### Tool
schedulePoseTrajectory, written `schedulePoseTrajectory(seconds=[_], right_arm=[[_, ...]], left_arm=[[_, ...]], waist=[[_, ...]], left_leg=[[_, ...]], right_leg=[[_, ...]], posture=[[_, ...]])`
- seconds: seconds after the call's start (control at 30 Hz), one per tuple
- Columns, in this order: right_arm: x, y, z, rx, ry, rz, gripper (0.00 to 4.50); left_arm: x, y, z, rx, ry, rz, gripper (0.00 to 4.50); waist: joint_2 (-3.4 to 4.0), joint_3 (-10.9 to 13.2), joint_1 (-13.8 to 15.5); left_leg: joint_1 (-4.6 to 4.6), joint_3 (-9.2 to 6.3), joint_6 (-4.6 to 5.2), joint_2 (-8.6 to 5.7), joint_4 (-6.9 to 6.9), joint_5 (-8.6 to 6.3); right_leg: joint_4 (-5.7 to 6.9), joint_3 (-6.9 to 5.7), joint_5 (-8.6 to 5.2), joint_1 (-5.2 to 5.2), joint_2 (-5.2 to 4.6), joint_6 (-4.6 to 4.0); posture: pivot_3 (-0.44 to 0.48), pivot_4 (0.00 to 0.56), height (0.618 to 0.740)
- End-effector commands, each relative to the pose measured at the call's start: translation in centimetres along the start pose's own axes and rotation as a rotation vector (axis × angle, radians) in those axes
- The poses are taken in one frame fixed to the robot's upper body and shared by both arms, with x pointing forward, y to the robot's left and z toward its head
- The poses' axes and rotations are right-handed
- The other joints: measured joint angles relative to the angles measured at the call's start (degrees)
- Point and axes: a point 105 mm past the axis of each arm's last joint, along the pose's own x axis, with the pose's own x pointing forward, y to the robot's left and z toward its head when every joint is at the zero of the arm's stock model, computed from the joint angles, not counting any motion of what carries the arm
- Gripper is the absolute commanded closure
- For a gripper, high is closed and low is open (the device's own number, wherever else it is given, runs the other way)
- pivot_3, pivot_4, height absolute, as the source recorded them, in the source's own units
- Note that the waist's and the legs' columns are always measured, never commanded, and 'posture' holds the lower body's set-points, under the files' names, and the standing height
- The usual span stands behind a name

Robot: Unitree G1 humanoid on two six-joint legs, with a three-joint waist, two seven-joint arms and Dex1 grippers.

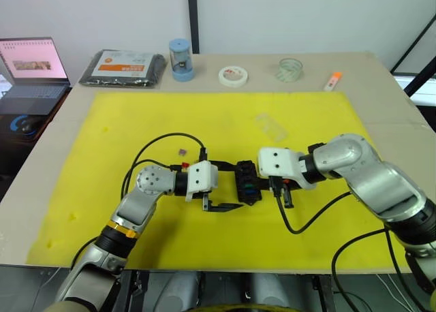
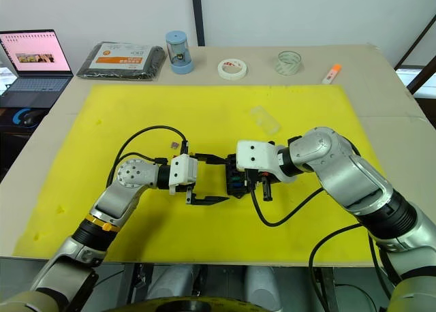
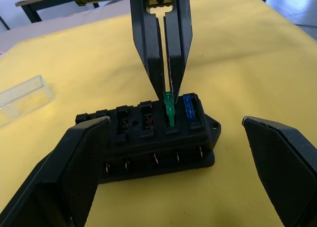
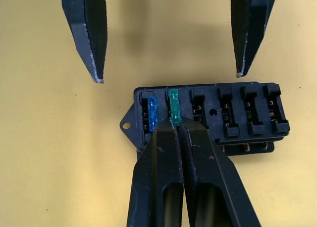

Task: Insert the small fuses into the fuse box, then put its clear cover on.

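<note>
The black fuse box (image 1: 246, 182) lies mid-mat on the yellow mat (image 1: 170, 114). My right gripper (image 4: 174, 126) is shut on a green fuse (image 4: 173, 104), whose blades stand in the box's second slot from one end. A blue fuse (image 4: 152, 113) sits seated in the end slot beside it; the other slots look empty. My left gripper (image 1: 228, 186) is open, both fingers at the left side of the box without touching it. The clear cover (image 1: 270, 126) lies on the mat behind the box. A tiny loose fuse (image 1: 181, 150) rests near my left wrist.
Along the table's back edge stand a black packet with an orange label (image 1: 122, 67), a blue cylinder (image 1: 181, 58), a white tape roll (image 1: 233, 75), a clear tape roll (image 1: 290, 69) and an orange marker (image 1: 332, 81). A laptop (image 1: 30, 67) sits far left.
</note>
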Motion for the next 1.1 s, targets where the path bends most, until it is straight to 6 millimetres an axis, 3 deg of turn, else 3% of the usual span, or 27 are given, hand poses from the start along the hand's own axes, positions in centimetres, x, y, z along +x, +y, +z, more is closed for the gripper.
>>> schedulePoseTrajectory(seconds=[0.03,0.5,0.93,1.1], right_arm=[[-0.1,0.0,0.2,-0.033,0.002,-0.004,4.5],[0.0,-0.2,-1.4,-0.022,0.077,-0.016,4.5],[0.9,0.0,-1.1,-0.03,0.061,0.0,4.5],[0.7,-0.5,-0.5,-0.029,0.027,-0.017,3.16]], left_arm=[[0.0,0.1,0.8,0.035,-0.022,0.005,0.02],[0.0,0.1,0.7,0.027,-0.015,0.012,0.02],[0.1,0.3,0.6,0.028,-0.011,0.02,0.02],[0.0,0.3,0.6,0.027,-0.008,0.022,0.0]], waist=[[0.0,0.0,0.0],[0.0,0.0,0.0],[-0.01,0.0,-0.1],[-0.01,0.0,0.0]], left_leg=[[0.0,0.0,0.0,0.0,0.0,0.0],[0.03,0.0,0.0,0.01,0.01,0.0],[0.07,0.0,0.0,0.01,0.01,0.0],[0.06,0.0,0.0,0.01,0.01,0.0]], right_leg=[[0.0,0.0,0.0,0.0,0.0,0.0],[0.01,0.0,0.0,0.03,0.01,0.0],[0.01,0.0,0.0,0.06,0.01,0.0],[0.01,0.0,0.0,0.04,0.02,0.0]], posture=[[0.0,0.15,0.74],[0.0,0.15,0.74],[0.0,0.15,0.74],[0.0,0.15,0.74]])
